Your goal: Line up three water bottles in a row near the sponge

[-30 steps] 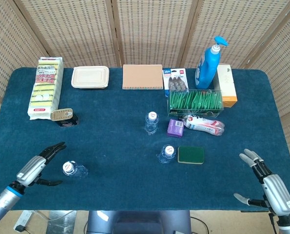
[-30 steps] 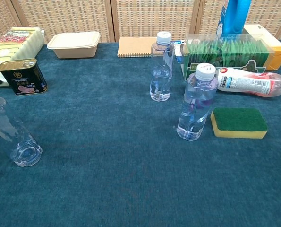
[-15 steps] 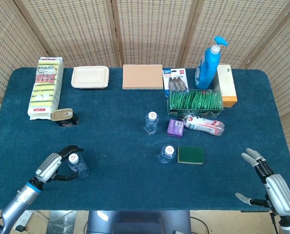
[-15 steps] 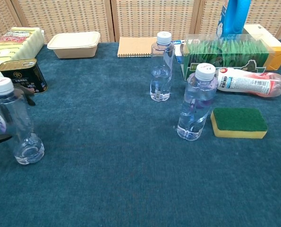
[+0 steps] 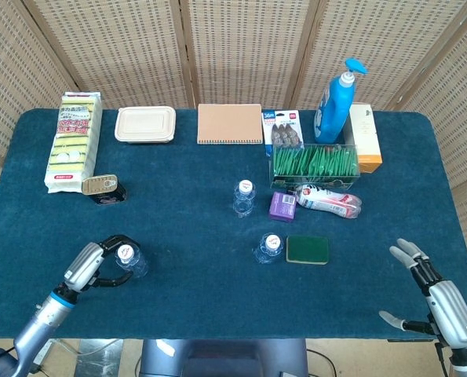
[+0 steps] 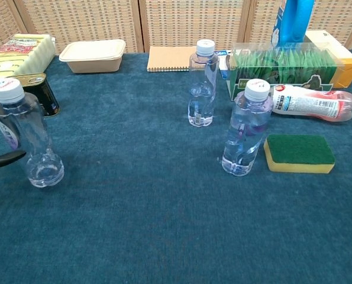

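Note:
Three clear water bottles with white caps stand upright on the blue cloth. One bottle (image 5: 269, 247) (image 6: 246, 128) is right beside the green-and-yellow sponge (image 5: 308, 249) (image 6: 299, 152), on its left. A second bottle (image 5: 244, 197) (image 6: 202, 84) stands further back. The third bottle (image 5: 127, 258) (image 6: 29, 141) is at the front left, and my left hand (image 5: 90, 267) grips it with fingers (image 6: 3, 158) curled around its body. My right hand (image 5: 435, 303) hovers open at the front right edge, holding nothing.
A tin can (image 5: 100, 185) and a pack of sponges (image 5: 74, 141) lie at the left. Along the back are a food box (image 5: 145, 124), a notebook (image 5: 230, 123), a blue pump bottle (image 5: 333, 102) and a box of green packets (image 5: 315, 163). A lying pink tube (image 5: 330, 199) sits behind the sponge.
My left hand closed around the front-left bottle; the bottle went from tilted to upright and shifted a little right and away. The right hand barely moved.

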### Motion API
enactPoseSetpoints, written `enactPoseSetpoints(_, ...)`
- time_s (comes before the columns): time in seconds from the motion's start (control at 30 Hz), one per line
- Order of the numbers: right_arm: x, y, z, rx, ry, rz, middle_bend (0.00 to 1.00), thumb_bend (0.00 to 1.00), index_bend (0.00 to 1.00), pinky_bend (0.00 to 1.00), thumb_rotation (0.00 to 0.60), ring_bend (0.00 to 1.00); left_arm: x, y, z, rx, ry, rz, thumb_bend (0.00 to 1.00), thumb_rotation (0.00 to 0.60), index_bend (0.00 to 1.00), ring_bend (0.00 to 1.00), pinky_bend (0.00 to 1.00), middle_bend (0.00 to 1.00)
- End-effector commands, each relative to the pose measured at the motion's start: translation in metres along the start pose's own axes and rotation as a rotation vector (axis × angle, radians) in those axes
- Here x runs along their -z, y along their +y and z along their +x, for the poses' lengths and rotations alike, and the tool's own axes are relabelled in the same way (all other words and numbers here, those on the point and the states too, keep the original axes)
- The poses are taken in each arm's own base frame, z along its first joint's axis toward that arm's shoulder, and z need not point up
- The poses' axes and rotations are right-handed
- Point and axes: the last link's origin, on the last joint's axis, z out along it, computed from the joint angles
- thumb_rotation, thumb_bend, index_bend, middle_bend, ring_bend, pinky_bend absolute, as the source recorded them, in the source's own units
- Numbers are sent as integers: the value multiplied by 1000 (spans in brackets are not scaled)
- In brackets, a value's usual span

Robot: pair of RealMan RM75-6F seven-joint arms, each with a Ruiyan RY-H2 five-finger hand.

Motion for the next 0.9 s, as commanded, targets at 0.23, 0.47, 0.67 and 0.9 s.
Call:
enactPoseSetpoints(0.23, 1, -2, 1, 1, 4, 2, 39, 0, 99, 217, 600, 0, -60, 36, -13, 47, -29, -116, 323, 600, 363, 276, 472, 402)
enactPoseSetpoints(0.47, 0, 0, 2, -3, 8, -3, 39, 0, 99, 217, 600, 0, -107, 69, -44, 68, -59, -163, 321, 600, 363, 276, 471, 402)
enactPoseSetpoints(0.67, 0, 2, 5, -13, 13, -8, 40, 0, 99, 217, 600, 0, -132, 83, -69, 59, -77, -164, 320, 600, 363, 276, 471, 402)
enactPoseSetpoints(0.9, 0, 3, 8, -28, 19, -9, 39, 0, 99, 217, 600, 0, -143, 86, -89, 51, -95, -167, 319, 600, 363, 276, 471, 402)
